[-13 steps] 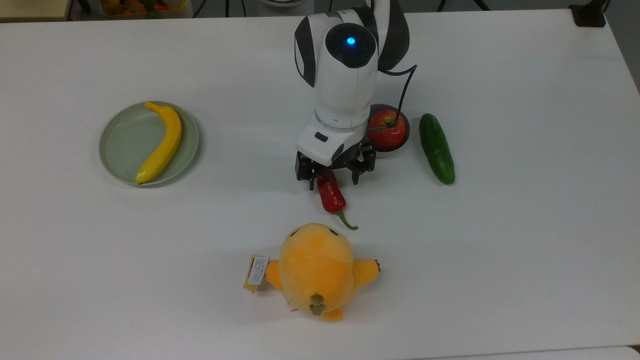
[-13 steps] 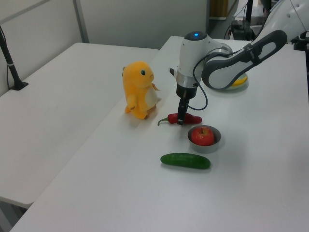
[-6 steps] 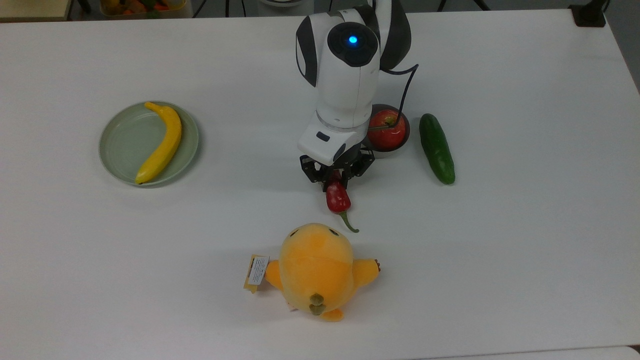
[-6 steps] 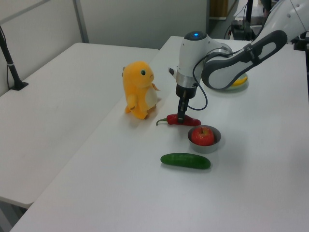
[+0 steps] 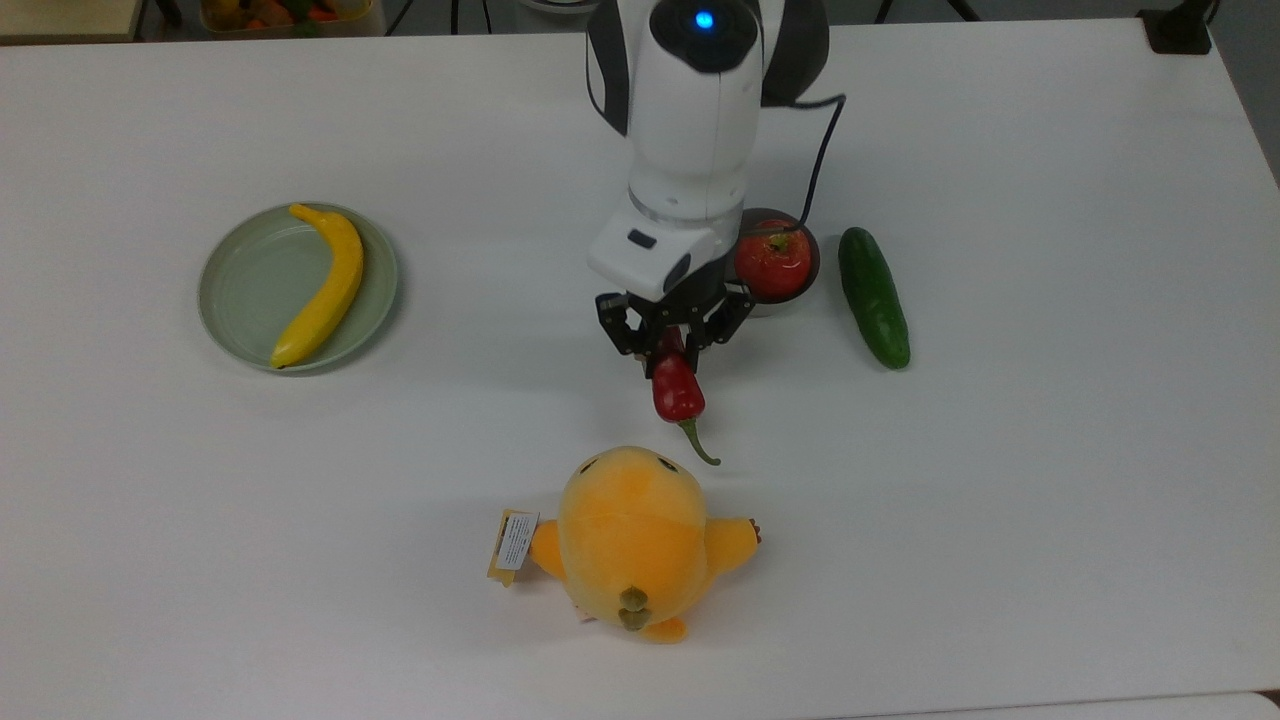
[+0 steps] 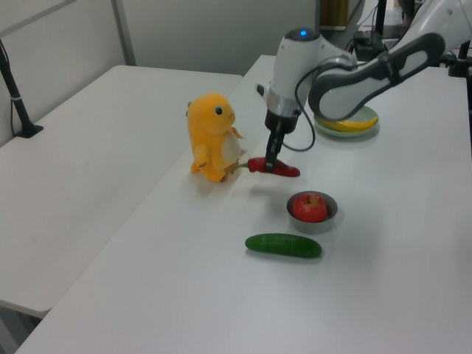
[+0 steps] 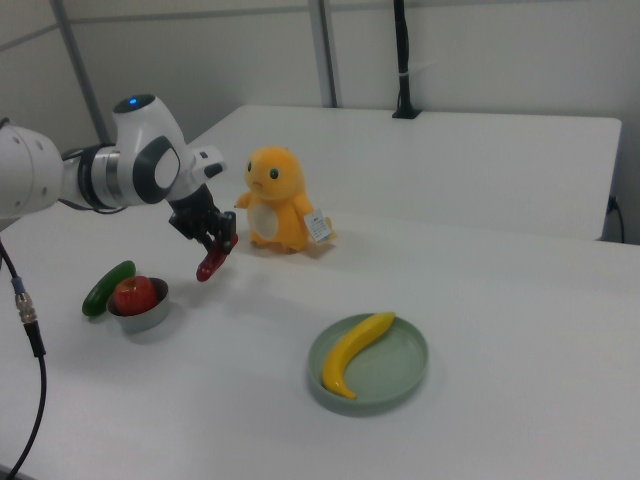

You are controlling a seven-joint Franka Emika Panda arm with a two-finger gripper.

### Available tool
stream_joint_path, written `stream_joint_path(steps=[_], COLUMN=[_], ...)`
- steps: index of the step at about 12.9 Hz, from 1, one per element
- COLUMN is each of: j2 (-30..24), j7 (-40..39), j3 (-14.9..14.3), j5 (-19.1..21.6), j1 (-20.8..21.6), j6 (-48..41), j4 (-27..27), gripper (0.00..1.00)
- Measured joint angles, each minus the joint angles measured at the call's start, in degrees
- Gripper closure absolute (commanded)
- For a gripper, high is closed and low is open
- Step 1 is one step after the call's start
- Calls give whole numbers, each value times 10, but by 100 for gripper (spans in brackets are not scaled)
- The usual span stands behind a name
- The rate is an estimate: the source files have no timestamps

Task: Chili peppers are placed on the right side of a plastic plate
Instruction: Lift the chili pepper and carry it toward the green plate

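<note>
One overhead camera, two oblique from opposite table [image 5: 1000, 560] sides.

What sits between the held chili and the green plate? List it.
Nothing visible does. The gripper is shut on the chili pepper, lifted off the white table; bare tabletop runs from there to the plastic plate. A banana lies on the plate's half toward the top view's right.

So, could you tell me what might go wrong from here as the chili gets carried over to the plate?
The gripper holds the chili near its middle, with both ends sticking out free in the air, so it may swing or slip out. The banana already lies on the plate, toward the top view's right, so the chili could bump it. The plush toy stands close to the chili's stem and might get brushed.
</note>
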Motion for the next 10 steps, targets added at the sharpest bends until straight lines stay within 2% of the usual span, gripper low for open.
stream_joint_path(steps=[2, 5, 8, 10], j2=[-37, -89, -129, -133], j7=[4, -11, -94, -147], j3=[-1, -2, -6, -9], j5=[3, 50, 100, 104], j1=[-19, -70, -137, -172], j6=[-14, -40, -95, -117], j4=[1, 2, 13, 23], gripper=[94, 94, 94, 94])
